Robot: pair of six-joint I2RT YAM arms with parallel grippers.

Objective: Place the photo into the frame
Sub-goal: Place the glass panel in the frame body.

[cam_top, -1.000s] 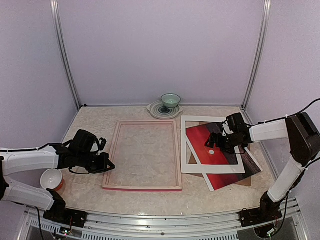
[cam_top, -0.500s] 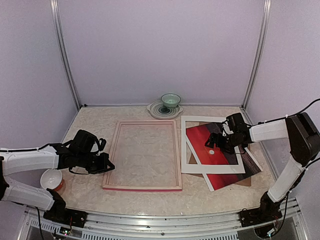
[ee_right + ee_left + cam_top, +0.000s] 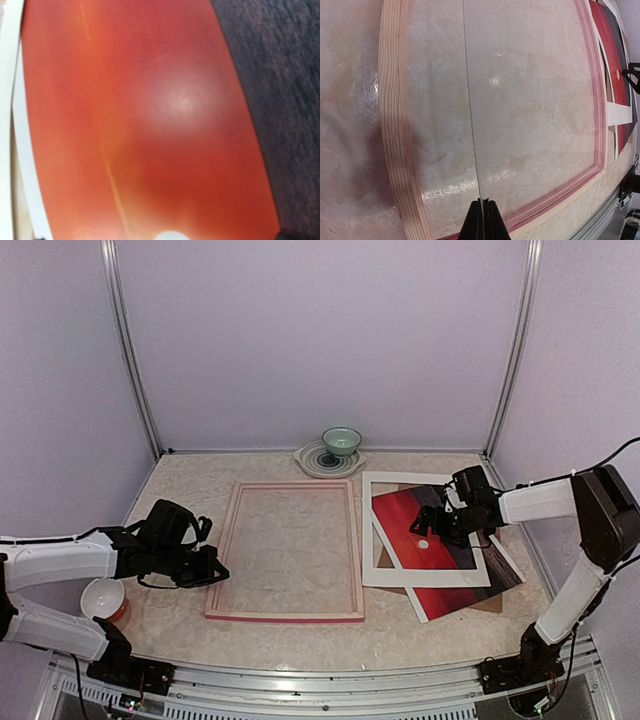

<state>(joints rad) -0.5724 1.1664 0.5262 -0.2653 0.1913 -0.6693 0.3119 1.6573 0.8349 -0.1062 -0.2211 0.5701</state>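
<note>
Right of centre lay the photo (image 3: 400,520), a glossy red sunset with a white sun dot, partly under a white mat (image 3: 425,576); the right gripper (image 3: 428,526) held its jaws spread above it. Left of it lay the thin pale-wood frame (image 3: 285,616), the left gripper (image 3: 218,573) pressed together beside its rail.

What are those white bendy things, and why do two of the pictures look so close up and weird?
They are robot arms: a left arm and a right arm, each ending in a two-fingered hand. The wide picture comes from a camera above and behind them. The close ones come from cameras on the wrists. On the table lie a picture frame, a red sunset photo under a white mat, a teal bowl on a plate, and a white bowl. The left hand is shut at the frame's edge; whether it pinches anything, I cannot tell. The right hand is open over the photo, holding nothing.
</note>
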